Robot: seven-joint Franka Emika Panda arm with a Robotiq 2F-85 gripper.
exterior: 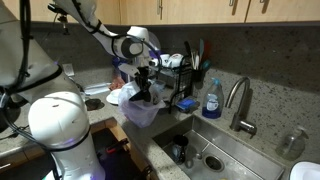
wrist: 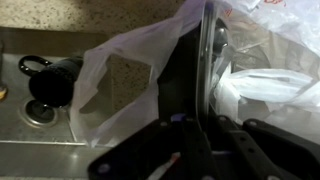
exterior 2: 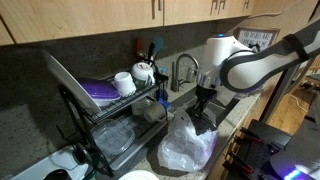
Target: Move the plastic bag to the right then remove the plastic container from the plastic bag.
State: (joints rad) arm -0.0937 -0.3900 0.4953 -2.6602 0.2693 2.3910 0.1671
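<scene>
A thin white plastic bag (exterior: 135,108) lies crumpled on the counter beside the sink; it shows in both exterior views (exterior 2: 185,145) and hangs open in the wrist view (wrist: 110,90). A dark plastic container (wrist: 185,80) stands on edge at the bag's mouth, partly out of the bag (exterior 2: 207,122). My gripper (wrist: 185,150) points down over the bag (exterior: 145,85) (exterior 2: 205,108) and its fingers are shut on the container's edge. The bag hides the container's lower part.
A steel sink (exterior: 210,150) with a faucet (exterior: 238,100) lies next to the bag, with a black cup (wrist: 50,75) in the basin. A blue soap bottle (exterior: 211,98) and a dish rack (exterior 2: 120,110) with plates stand behind. A glass jar (exterior: 292,143) stands on the counter.
</scene>
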